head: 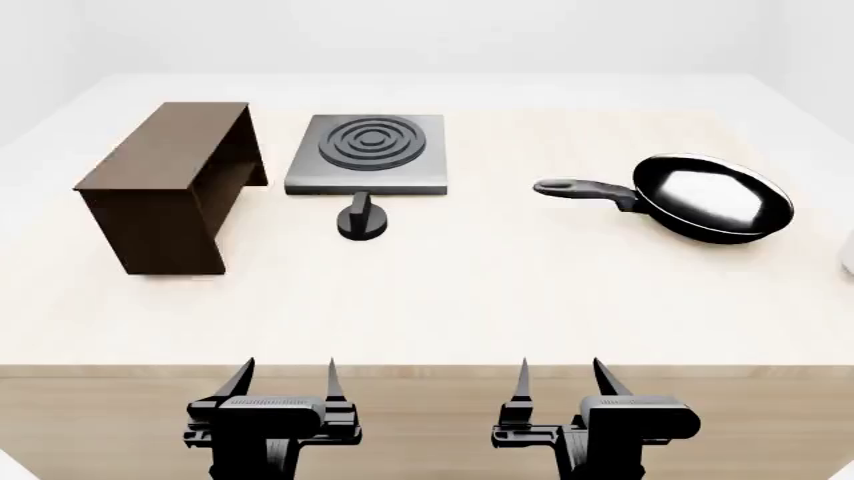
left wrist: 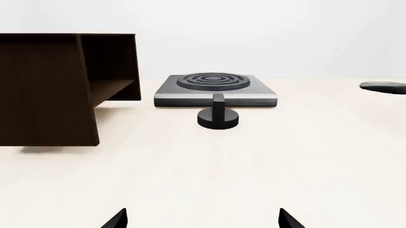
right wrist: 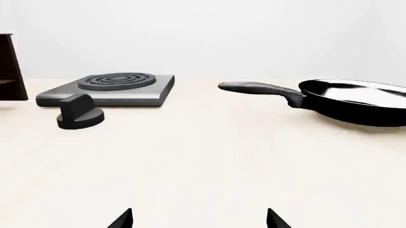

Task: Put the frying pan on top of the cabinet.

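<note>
The pale wooden table [head: 454, 300] is filling most of the head view, running from the near edge at the bottom up to the white wall at the top. The cabinet [head: 167, 185], a dark brown box with a flat top and its open side facing right, is sitting at the upper left of the head view, directly on the table; in the left wrist view it [left wrist: 47, 88] is taking up the upper left of the frame. Just to its right the grey stove plate [head: 367, 152] with concentric rings is lying flat, apart from the cabinet. The frying pan [head: 710, 197] is resting on the table at the right of the head view, well apart from the cabinet, its glossy inside reflecting white and its long handle [head: 585, 190] pointing left toward the stove plate. A small black knob [head: 362, 220] is standing just below the stove plate. At the bottom of the head view the left gripper [head: 284, 378] and the right gripper [head: 561, 378] are hovering over the near table edge, each with its fingers spread wide and holding nothing.
</note>
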Robot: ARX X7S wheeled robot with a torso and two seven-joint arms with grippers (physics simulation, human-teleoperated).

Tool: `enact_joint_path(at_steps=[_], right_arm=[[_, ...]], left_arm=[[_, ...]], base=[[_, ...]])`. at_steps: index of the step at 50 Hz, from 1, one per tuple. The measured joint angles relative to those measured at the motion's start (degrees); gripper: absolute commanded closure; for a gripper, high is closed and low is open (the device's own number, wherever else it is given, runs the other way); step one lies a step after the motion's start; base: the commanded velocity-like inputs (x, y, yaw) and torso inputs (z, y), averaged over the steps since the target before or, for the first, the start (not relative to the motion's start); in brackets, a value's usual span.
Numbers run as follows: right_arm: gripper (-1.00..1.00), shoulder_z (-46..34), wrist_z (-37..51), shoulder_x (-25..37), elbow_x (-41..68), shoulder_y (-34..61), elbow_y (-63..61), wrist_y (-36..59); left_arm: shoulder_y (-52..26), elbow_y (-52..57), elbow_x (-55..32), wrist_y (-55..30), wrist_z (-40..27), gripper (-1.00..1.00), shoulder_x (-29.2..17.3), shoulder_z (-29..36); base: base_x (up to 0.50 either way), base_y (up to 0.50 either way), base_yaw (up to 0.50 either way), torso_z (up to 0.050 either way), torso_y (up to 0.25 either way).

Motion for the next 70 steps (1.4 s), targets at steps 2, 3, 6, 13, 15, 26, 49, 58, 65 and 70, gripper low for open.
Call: enact_joint_path(at_steps=[2, 3, 6, 13, 15, 26, 49, 58, 65, 70], right_arm=[[-1.0, -0.15, 0.16, 0.14, 0.14, -0.05, -0.06, -0.02], [-1.0, -0.24, 0.27, 0.25, 0.25, -0.12, -0.16, -0.05], [-1.0, -0.56, 0.69, 0.62, 0.6, -0.29, -0.34, -0.14], [-1.0, -1.74, 1.62, 1.51, 1.39, -0.56, -0.71, -0.2], [-1.0, -2.14, 1.71, 1.59, 1.87, -0.57, -0.66, -0.17], [-1.0, -3.7, 2.77, 2.91, 3.27, -0.53, -0.99, 0.23], [-1.0, -4.77, 5.57, 5.17, 5.67, 0.05, -3.26, 2.77], [-1.0, -4.69, 7.15, 7.41, 7.34, 3.38, -13.8, 14.05], [-1.0, -5.2, 7.85, 8.45, 7.58, 4.56, -17.55, 17.52], [-1.0, -5.53, 8.12, 9.02, 7.69, 4.98, -18.77, 18.79]], left_arm=[[-0.03, -0.07, -0.1, 0.03, -0.17, -1.0, -0.13, 0.17], [-0.05, -0.14, -0.16, 0.07, -0.3, -1.0, -0.22, 0.33], [-0.14, -0.48, -0.39, 0.21, -0.71, -1.0, -0.57, 0.88], [-0.37, -0.98, -1.2, 0.24, -1.74, -1.0, -1.48, 2.07], [-0.45, -1.15, -1.37, 0.27, -2.06, -1.0, -1.91, 2.29], [-0.57, -1.73, -2.43, 0.49, -3.44, -1.0, -3.08, 3.78], [-1.37, 1.15, -3.54, -3.69, -5.74, -1.0, -5.17, 6.17], [-5.29, 11.3, -4.15, -16.32, -6.9, -1.0, -6.82, 5.82], [-6.43, 15.04, -4.56, -20.51, -7.47, -1.0, -7.57, 5.72], [-6.85, 15.94, -4.62, -21.82, -7.75, -1.0, -8.05, 5.9]], base=[[0.0, 0.0, 0.0, 0.0, 0.0], [0.0, 0.0, 0.0, 0.0, 0.0], [0.0, 0.0, 0.0, 0.0, 0.0], [0.0, -0.07, 0.0, 0.0, 0.0], [0.0, -0.5, 0.0, 0.0, 0.0], [0.0, -0.5, 0.0, 0.0, 0.0], [0.0, -0.3, 0.0, 0.0, 0.0], [0.0, 0.0, 0.0, 0.0, 0.0], [0.44, 0.0, 0.0, 0.0, 0.0], [0.5, 0.0, 0.0, 0.0, 0.0]])
